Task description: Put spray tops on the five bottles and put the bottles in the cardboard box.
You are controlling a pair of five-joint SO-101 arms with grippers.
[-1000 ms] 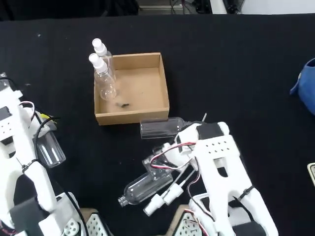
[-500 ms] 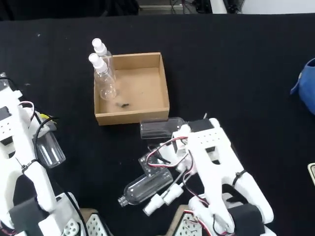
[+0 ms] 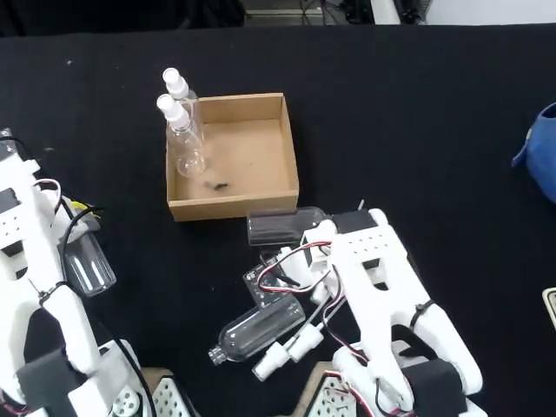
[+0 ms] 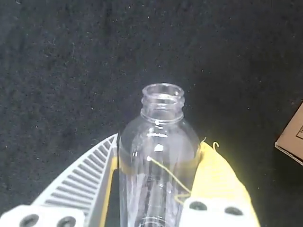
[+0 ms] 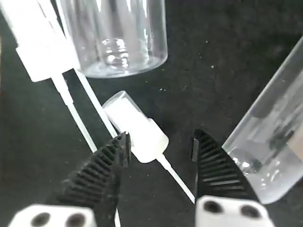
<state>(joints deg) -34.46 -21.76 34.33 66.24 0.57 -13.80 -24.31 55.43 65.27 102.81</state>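
Observation:
My left gripper (image 4: 158,189) is shut on a clear, topless bottle (image 4: 158,137), held at the table's left side (image 3: 87,261). My right gripper (image 5: 158,146) is open low over the table, and a white spray top (image 5: 135,126) lies between its fingers (image 5: 102,175). A second spray top (image 5: 42,45) lies beside a lying bottle's base (image 5: 118,33). In the high view the right gripper (image 3: 276,280) sits between two lying bottles (image 3: 282,224) (image 3: 259,328). Two bottles with spray tops (image 3: 185,139) stand in the cardboard box (image 3: 261,109).
Loose spray tops (image 3: 287,349) lie at the front edge by the lower bottle. A corner of the cardboard box (image 4: 291,139) is to one side of the held bottle. A blue object (image 3: 540,161) sits at the far right. Black cloth covers the table.
The right arm has lowered its gripper a little. The left arm and its bottle have not moved.

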